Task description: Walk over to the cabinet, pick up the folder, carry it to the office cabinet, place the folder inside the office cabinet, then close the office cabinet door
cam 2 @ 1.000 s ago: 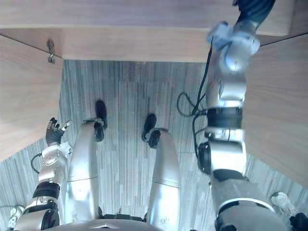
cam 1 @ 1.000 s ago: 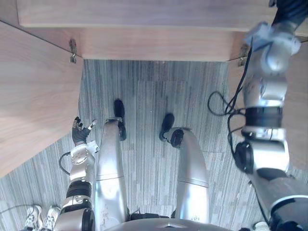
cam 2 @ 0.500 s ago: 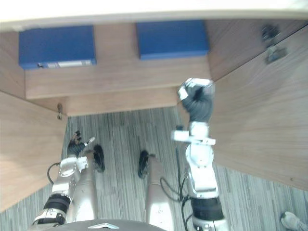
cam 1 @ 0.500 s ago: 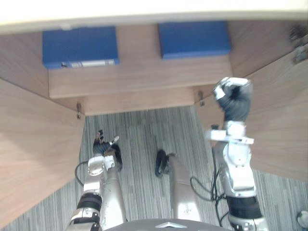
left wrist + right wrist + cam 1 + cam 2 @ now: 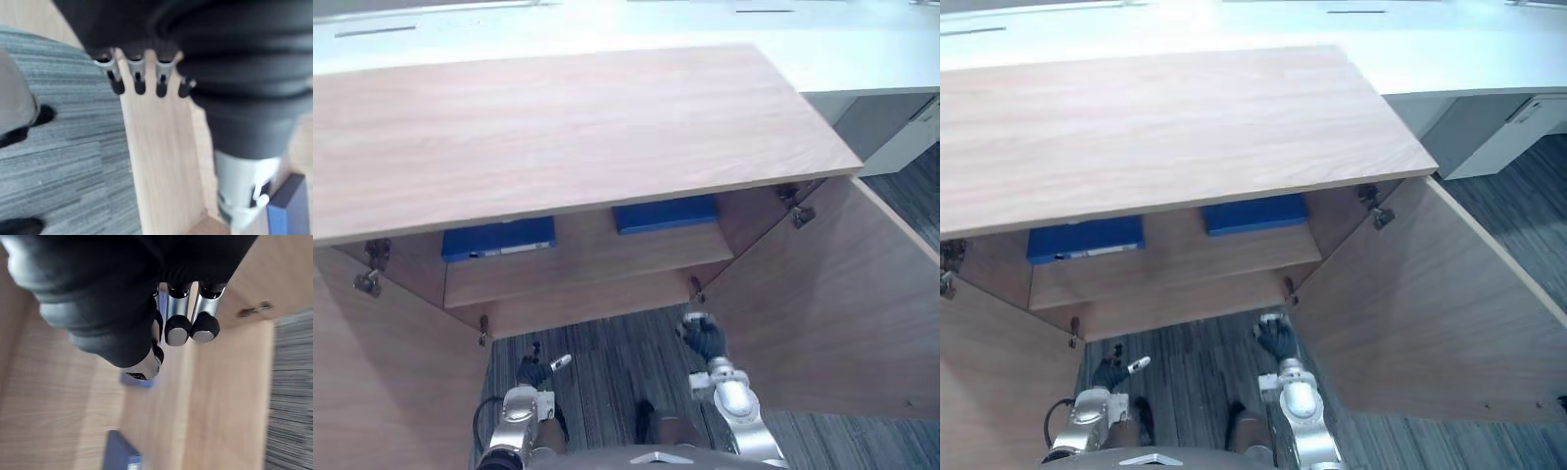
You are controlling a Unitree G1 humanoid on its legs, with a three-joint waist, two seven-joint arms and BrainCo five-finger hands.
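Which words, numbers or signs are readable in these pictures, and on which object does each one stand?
No text can be read in any view.
White label strip on the edge of the left blue folder: print too small and blurred to read.
Right blue folder and wooden cabinet: no marks visible.

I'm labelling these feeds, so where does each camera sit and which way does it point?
Left eye view: head, looking down on the open cabinet, two blue folders, left hand and right hand.
Right eye view: same scene, slightly offset.
Left wrist view: along left hand toward cabinet wood, carpet.
Right wrist view: along right hand into cabinet.
Both wrist views catch a blue folder.
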